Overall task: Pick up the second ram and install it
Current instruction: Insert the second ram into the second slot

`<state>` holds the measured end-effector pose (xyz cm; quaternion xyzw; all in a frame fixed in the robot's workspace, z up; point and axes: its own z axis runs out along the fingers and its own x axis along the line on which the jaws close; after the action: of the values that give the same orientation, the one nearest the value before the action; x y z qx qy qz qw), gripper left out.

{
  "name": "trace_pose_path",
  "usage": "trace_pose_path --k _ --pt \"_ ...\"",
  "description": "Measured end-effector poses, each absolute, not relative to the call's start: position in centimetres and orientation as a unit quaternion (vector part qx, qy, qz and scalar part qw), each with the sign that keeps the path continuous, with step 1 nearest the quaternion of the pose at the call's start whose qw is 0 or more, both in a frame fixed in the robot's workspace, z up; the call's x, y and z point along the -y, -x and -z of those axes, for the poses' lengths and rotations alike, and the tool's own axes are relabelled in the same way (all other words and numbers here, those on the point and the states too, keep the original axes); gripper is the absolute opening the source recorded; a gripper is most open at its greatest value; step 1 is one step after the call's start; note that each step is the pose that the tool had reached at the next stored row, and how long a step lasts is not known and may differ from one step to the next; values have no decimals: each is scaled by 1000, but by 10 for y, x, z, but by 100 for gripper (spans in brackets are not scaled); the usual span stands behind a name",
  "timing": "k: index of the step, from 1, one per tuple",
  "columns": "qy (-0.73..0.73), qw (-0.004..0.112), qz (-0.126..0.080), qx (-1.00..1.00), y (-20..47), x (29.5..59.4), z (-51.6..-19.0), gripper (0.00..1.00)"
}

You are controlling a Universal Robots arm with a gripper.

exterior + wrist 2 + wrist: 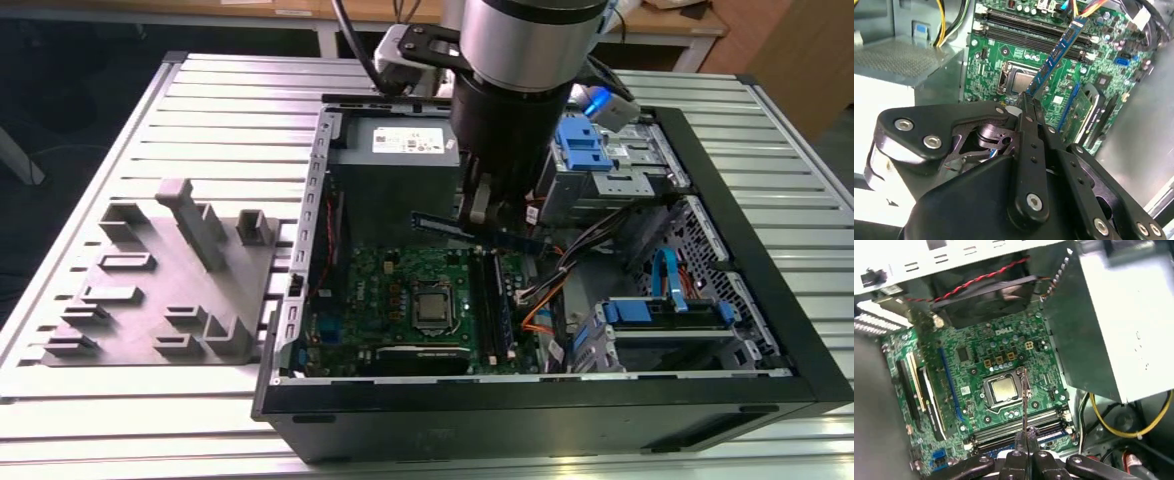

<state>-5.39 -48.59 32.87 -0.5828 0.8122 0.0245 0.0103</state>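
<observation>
2nd ram [1056, 55] sits clamped between gripper [1026, 102] jaws, above motherboard [999, 55].

- Exterior view: even, diffuse overhead light. The ribbed silver aluminium table [160, 90] reads bright, and the open black computer case [787, 300] darkens beneath the black two-finger gripper [481, 222].
- Second wrist view: the pale grey metal power-supply box [884, 110] beside the gripper is washed out to white. The second ram [1059, 50], a long narrow blue memory stick clamped between the fingers, is evenly lit.
- First wrist view: glare bleaches the box, and the green motherboard [999, 355] beyond the fingertips looks slightly soft.
</observation>
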Motion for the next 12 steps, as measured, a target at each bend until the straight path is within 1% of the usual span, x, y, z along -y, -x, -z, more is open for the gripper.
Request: trace_pose_path --k 12 --pt "491 13 -23 -871 54 486 -326 8"
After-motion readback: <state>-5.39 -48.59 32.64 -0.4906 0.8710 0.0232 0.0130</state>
